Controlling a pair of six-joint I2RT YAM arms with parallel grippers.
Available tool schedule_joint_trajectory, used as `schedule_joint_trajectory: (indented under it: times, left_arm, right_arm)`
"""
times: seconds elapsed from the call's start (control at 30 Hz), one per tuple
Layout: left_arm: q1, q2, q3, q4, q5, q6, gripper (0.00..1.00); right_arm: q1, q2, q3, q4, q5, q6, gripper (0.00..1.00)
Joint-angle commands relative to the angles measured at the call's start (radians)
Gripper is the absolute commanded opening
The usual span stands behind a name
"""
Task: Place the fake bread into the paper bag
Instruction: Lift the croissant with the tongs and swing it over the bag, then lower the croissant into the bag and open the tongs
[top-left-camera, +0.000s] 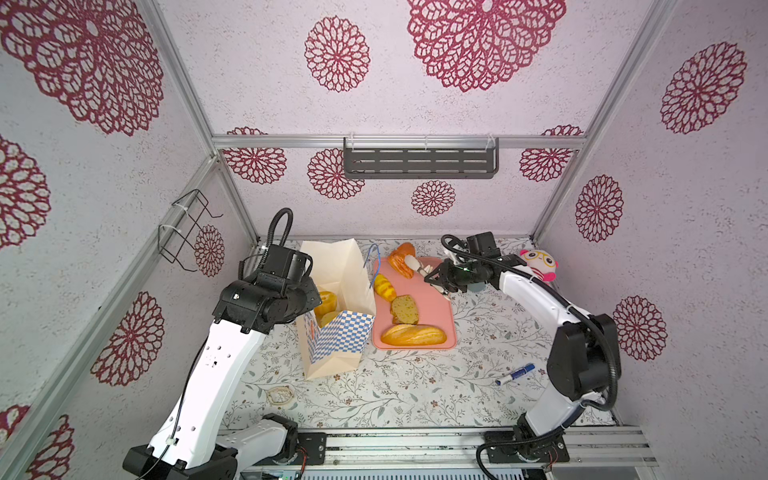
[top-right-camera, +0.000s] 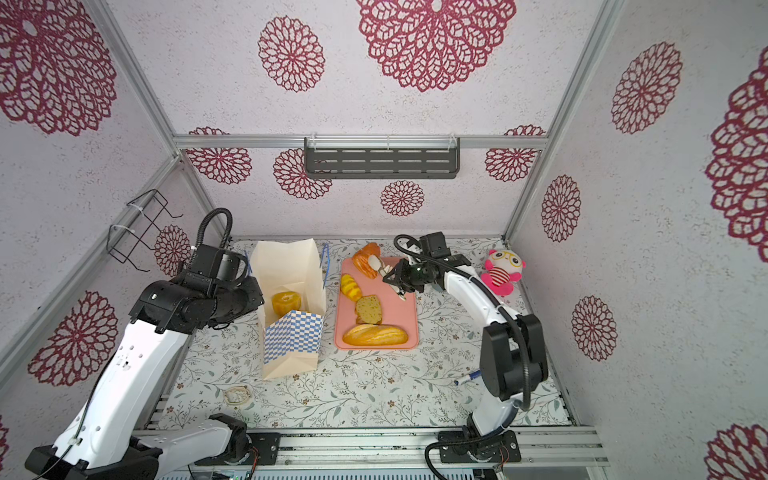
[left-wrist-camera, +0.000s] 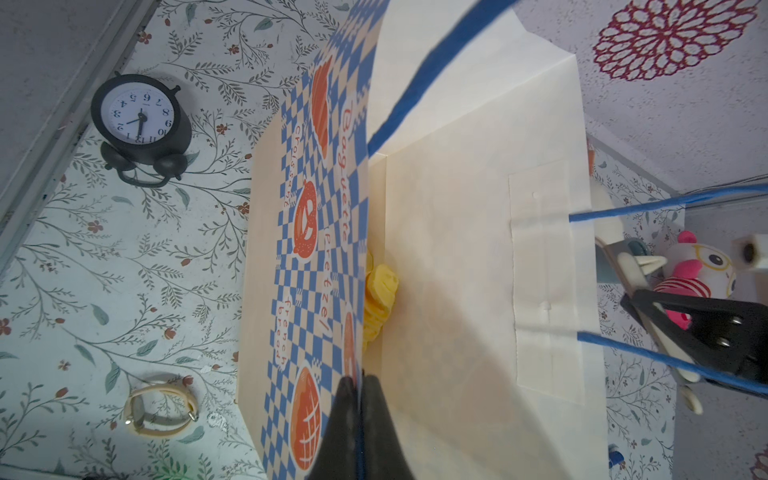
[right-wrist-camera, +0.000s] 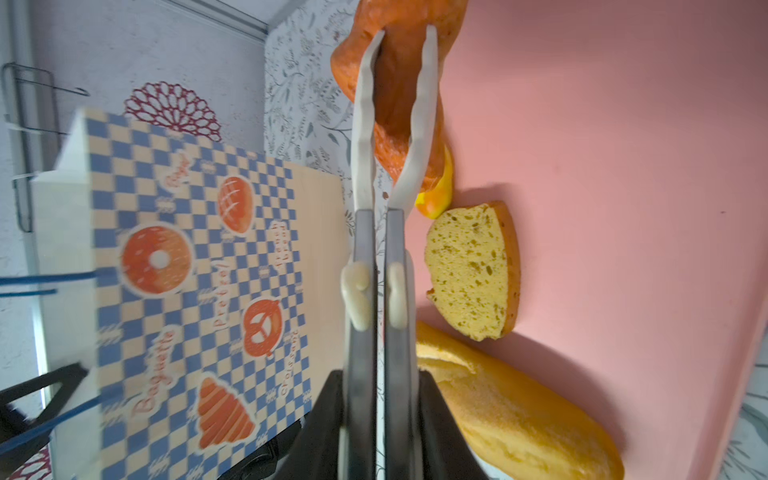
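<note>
A tabletop under leafy floral cloth (top-left-camera: 395, 386) is boxed in by three walls papered with red rosettes. The most open room is the table's 6 o'clock half, which holds only a blue marker (top-left-camera: 515, 374) at 4 o'clock and a beige-strapped watch (top-left-camera: 280, 395) at 7 o'clock.

The paper bag (top-left-camera: 340, 336) stands upright at 9 o'clock of a flat pink tray (top-left-camera: 436, 316), with a narrow gap between them where a thin blue cord handle (top-left-camera: 374, 262) hangs. The bag is matte cream with a blue-and-white checked band, and its mouth gapes open. The left gripper (left-wrist-camera: 358, 378) has its black jaws pinched shut on the bag's rim at the 9 o'clock side. A glossy golden ring (top-right-camera: 286, 302) lies inside.

Along the tray's 9 o'clock edge, from 12 towards 6, lie a brown croissant (top-left-camera: 402, 257), a yellow ridged roll (top-left-camera: 384, 286), a speckled slice (top-left-camera: 404, 309) and a long loaf (top-left-camera: 413, 334). The right gripper (right-wrist-camera: 406, 29) holds tongs that clamp the brown croissant between white ridged tips (right-wrist-camera: 361, 124) where it overhangs the tray's 11 o'clock corner. The tray's 3 o'clock half is smooth bare pink except where the long loaf reaches into it.

A pink plush toy (top-left-camera: 538, 264) sits at 2 o'clock, by the wall.
</note>
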Motion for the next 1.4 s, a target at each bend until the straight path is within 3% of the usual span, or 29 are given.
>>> schedule_joint_trajectory:
  times: [0.0,0.27,0.57,0.83,1.07,1.37]
  left_arm:
    - [-0.007,-0.014,0.005,0.039,-0.015,-0.005,0.00]
    - [-0.007,-0.006,0.006,0.050,-0.006,-0.003,0.00]
    - [-0.006,0.003,0.014,0.046,-0.003,0.002,0.00]
    - [-0.007,0.001,0.017,0.049,0.000,0.000,0.00]
    - [-0.007,0.005,0.016,0.052,0.005,0.001,0.00]
    - [-0.007,0.001,0.015,0.057,0.006,-0.001,0.00]
  right_arm:
    - [0.007,-0.128,0.045,-0.009,-0.020,-0.036,0.00]
    - [0.135,-0.257,0.210,-0.020,-0.068,-0.038,0.00]
    - [0.314,-0.235,0.389,-0.028,-0.034,0.009,0.00]
    - [0.411,-0.251,0.253,-0.067,0.032,0.018,0.00]
    - [0.469,-0.219,0.242,-0.100,0.052,0.007,0.00]
    - [0.484,-0.203,0.245,-0.104,0.050,0.005,0.27]
